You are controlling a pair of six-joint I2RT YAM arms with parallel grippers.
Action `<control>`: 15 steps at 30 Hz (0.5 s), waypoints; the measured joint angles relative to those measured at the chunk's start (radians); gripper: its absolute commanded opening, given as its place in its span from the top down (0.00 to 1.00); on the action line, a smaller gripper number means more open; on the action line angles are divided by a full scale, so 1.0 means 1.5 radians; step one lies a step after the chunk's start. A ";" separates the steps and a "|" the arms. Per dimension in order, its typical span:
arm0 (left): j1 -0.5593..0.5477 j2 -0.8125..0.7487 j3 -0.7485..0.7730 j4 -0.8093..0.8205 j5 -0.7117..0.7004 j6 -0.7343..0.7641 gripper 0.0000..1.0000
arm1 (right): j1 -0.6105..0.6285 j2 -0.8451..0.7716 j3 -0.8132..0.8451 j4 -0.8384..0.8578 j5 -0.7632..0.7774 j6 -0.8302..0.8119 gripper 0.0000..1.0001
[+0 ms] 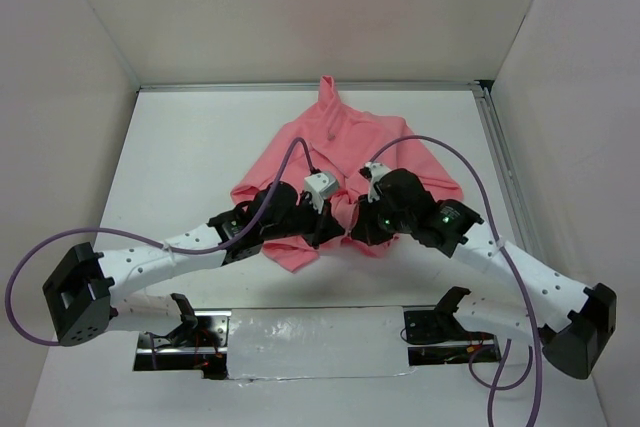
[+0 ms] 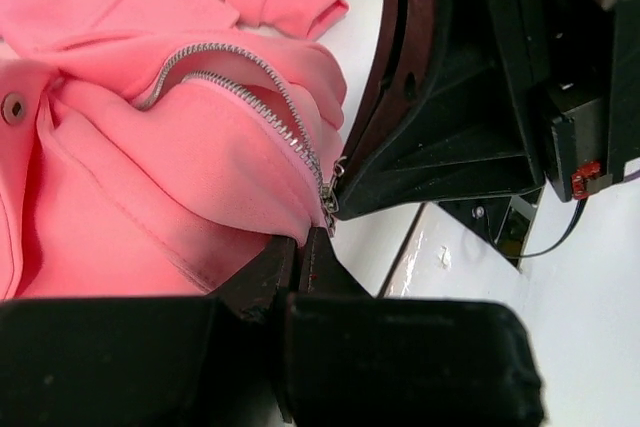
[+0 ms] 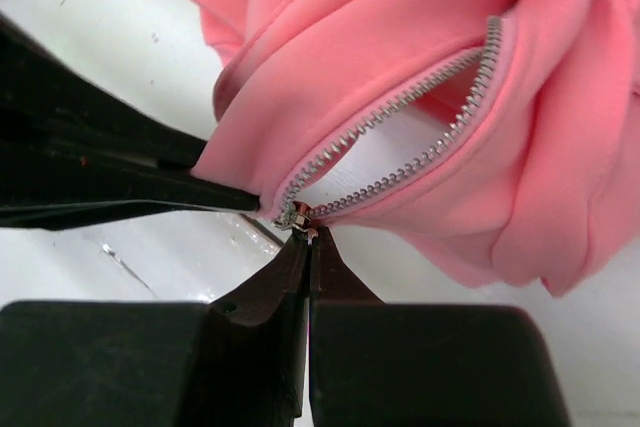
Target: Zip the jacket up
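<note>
The salmon-pink hooded cloth jacket (image 1: 345, 142) looks soft and matt, a smooth weave with no sheen. Its silver zipper (image 3: 390, 114) has bright, shiny metal teeth, and a duller metal snap (image 2: 14, 107) sits at nine o'clock in my left wrist view. My left end effector (image 2: 300, 247) and right end effector (image 3: 308, 237) are matt black plastic. The white desk (image 1: 180, 147) is smooth and faintly glossy.

Looks like a robot lab cell, not a home or shop. Shown by a bare white table (image 1: 180, 167) boxed in by plain pale panels (image 1: 300, 7) at its far side and both flanks. Also by a left arm (image 1: 170, 252) and a right arm (image 1: 520, 277) bolted at its near edge, purple cables (image 1: 430, 138) looping above it, and a metal rail (image 1: 500, 157) along its right edge.
</note>
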 measured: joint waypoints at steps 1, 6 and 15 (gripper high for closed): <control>0.000 0.000 0.000 0.006 0.000 0.005 1.00 | 0.002 0.002 0.011 -0.012 0.016 0.008 1.00; 0.000 0.003 0.003 0.024 -0.014 0.009 1.00 | 0.009 0.025 0.052 -0.049 0.072 0.037 1.00; -0.001 0.025 0.020 -0.039 -0.034 -0.025 0.42 | 0.009 0.074 0.057 -0.057 0.045 0.034 1.00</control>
